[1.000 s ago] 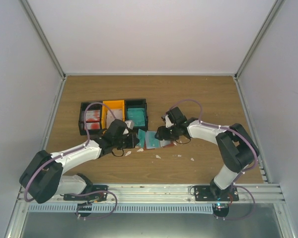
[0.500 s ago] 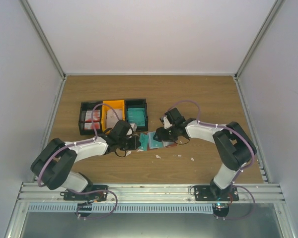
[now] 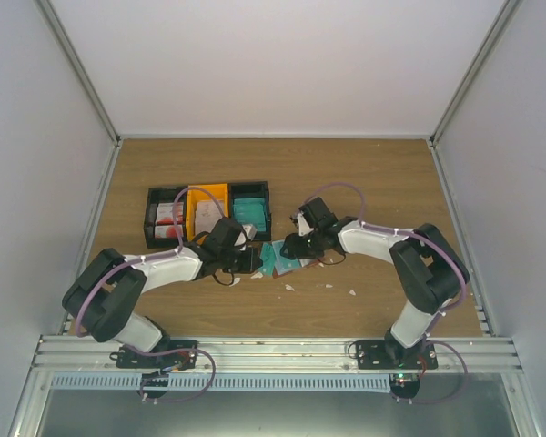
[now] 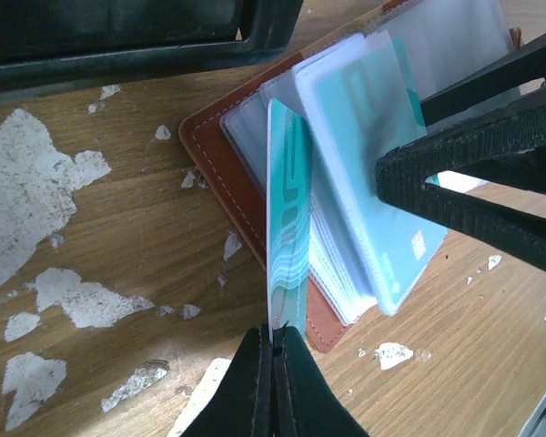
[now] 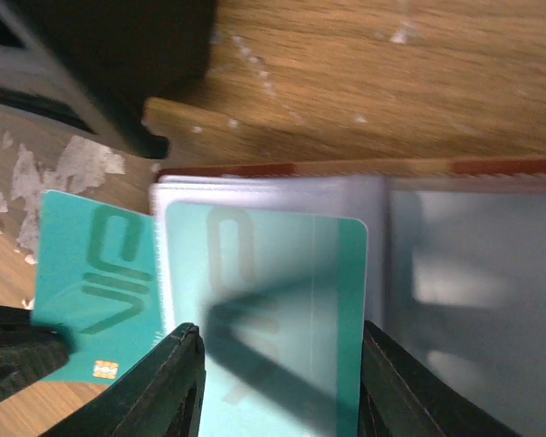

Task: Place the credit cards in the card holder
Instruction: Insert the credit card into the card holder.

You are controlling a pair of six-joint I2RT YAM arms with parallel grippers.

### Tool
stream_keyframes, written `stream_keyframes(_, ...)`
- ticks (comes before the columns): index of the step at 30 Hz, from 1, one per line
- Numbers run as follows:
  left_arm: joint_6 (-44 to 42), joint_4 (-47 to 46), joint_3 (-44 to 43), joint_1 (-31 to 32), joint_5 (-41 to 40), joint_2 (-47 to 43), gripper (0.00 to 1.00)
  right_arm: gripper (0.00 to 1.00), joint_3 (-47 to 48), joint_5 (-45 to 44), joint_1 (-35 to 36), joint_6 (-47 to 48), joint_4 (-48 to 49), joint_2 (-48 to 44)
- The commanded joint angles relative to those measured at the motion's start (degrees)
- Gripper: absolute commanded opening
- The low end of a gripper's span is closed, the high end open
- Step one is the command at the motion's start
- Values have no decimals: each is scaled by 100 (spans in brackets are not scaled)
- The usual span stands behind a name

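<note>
Finding: in the last second my left arm has swung right. The teal card point(image 4: 288, 209), pinched on edge in my left gripper point(image 4: 275, 341), now stands at the clear pockets of the card holder point(image 4: 220, 173) and is not yet inserted. My right gripper point(image 5: 280, 339) has narrowed slightly. Its jaws are half apart, with the tips on a pocket leaf holding a second teal card point(image 5: 273, 273).

Obstructions: the bins point(image 3: 209, 211) sit just far-left of the holder, white scraps point(image 4: 36, 191) litter the near left, and my right fingers crowd the pockets.
</note>
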State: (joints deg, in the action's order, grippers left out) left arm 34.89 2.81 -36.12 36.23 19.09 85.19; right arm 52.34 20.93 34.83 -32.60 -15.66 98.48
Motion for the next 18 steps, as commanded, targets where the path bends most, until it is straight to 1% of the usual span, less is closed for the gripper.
stream_keyframes(1,-141,-19,-103,28,-27,162,0,44,245,24,282,240,-74,-101)
stream_keyframes(4,-138,-12,-130,33,-19,191,0,44,319,-29,375,382,-169,-87)
stream_keyframes(11,-161,93,-144,30,-94,180,0,47,668,-521,514,512,-635,176)
stream_keyframes(14,-146,247,-150,25,-305,71,0,51,691,-853,509,436,-775,-61)
stream_keyframes(18,-94,559,-112,29,-657,-342,0,56,760,-1471,439,338,-1010,-519)
